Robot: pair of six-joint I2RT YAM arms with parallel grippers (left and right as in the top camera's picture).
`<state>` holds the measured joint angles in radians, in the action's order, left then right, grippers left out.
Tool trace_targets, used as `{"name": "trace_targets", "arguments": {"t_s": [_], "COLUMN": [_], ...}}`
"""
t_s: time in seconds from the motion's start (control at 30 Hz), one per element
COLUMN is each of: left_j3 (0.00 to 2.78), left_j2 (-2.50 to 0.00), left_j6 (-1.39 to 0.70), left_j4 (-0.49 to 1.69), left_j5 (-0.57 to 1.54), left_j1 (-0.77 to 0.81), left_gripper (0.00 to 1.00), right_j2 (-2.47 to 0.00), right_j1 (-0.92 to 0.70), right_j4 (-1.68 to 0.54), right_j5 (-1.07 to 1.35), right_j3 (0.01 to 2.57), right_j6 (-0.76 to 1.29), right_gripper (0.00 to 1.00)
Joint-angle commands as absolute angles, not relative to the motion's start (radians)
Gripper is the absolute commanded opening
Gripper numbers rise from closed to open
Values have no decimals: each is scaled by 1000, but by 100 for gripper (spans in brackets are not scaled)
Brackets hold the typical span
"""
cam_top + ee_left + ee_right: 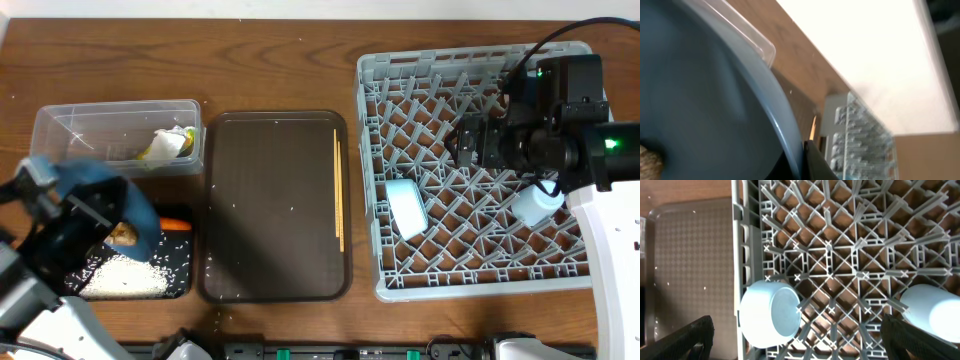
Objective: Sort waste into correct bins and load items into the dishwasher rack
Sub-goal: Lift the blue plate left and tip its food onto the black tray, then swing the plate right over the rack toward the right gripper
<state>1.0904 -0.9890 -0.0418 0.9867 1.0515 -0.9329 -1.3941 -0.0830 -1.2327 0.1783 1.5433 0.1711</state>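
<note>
My left gripper (82, 212) is shut on the rim of the large dark blue plate (112, 188) and holds it tilted over the shallow black tray (185, 262). The tray holds loose white rice (125, 276) and a small orange carrot (176, 224); a brown food lump is still on the plate. The left wrist view shows the plate (715, 110) pinched at my finger (807, 152). The clear tub (70, 125) holds the wrapper and tissue (168, 143). My right gripper (468, 140) is open and empty above the grey rack (470, 70). The pale blue bowl (770, 312) and light blue cup (932, 310) lie in the rack. The pink cup is out of view.
The dark brown serving tray (270, 210) lies between the bins and the rack, with the wooden chopsticks (339, 190) along its right side and a few rice grains scattered on it. The rack's upright pegs (840, 255) fill the space under my right gripper.
</note>
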Motion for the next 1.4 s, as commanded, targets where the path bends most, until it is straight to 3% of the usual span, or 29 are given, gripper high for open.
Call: {"name": "trace_targets", "arguments": {"t_s": [0.0, 0.1, 0.2, 0.63, 0.83, 0.97, 1.1, 1.37], "left_j3": [1017, 937, 881, 863, 869, 869, 869, 869], "left_j2": [-1018, -1055, -1091, -1101, -1084, -1084, -1089, -1256], "left_j6": [191, 298, 352, 392, 303, 2, -385, -756], "left_j4": [987, 986, 980, 962, 779, 393, -55, -759], "left_j5": [1385, 1560, 1573, 1573, 1571, 1568, 1332, 1018], "left_j1": [-1085, -1204, -1251, -1220, -966, -725, -445, -1], "left_gripper": [6, 6, 6, 6, 6, 6, 6, 6], "right_j2": [-1394, -1394, -1394, -1394, -1394, -1394, -1394, -1393], "right_j1": [-86, -86, -86, -86, -86, -85, -83, -22], "right_j4": [-1244, -1252, -1253, -1250, -1249, -1248, -1247, -1245], "right_j5": [168, 168, 168, 168, 168, 162, 95, -37], "right_j3": [1541, 1541, 1541, 1541, 1541, 1541, 1541, 1541], "right_j6": [160, 160, 160, 160, 160, 187, 281, 440], "right_gripper": [99, 99, 99, 99, 99, 99, 99, 99]}}
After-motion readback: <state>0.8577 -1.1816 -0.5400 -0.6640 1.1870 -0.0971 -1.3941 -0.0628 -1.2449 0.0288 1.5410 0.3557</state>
